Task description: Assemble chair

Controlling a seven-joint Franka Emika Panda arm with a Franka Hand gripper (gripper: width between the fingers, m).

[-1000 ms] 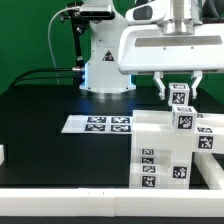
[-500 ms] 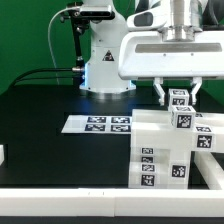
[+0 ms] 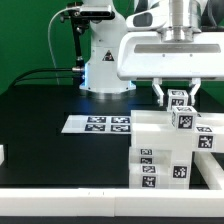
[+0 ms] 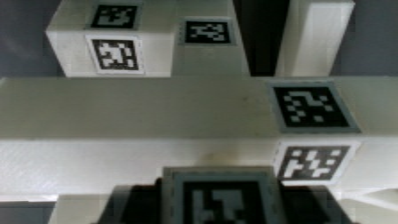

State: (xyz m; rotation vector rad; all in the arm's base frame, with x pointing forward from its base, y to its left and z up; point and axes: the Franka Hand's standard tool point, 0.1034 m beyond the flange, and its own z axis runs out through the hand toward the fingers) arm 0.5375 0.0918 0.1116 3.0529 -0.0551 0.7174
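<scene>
In the exterior view my gripper (image 3: 179,101) hangs over the right side of the table, shut on a small white tagged chair piece (image 3: 180,96) between its fingers (image 3: 160,93). Right under it stands the partly built chair (image 3: 160,150), a stack of matte white blocks with several tags facing the camera. In the wrist view the held piece (image 4: 217,192) sits between the fingers (image 4: 139,196), just over a broad white chair slab (image 4: 143,120) with two tags at its end. More tagged blocks (image 4: 116,45) lie beyond it.
The marker board (image 3: 98,124) lies flat on the black table, to the exterior view's left of the chair. A small white part (image 3: 2,153) shows at the left edge. The arm's base (image 3: 105,62) stands at the back, and a white rail (image 3: 60,205) runs along the front.
My gripper has sunk a little toward the chair with the piece still in it. Nothing else has moved.
</scene>
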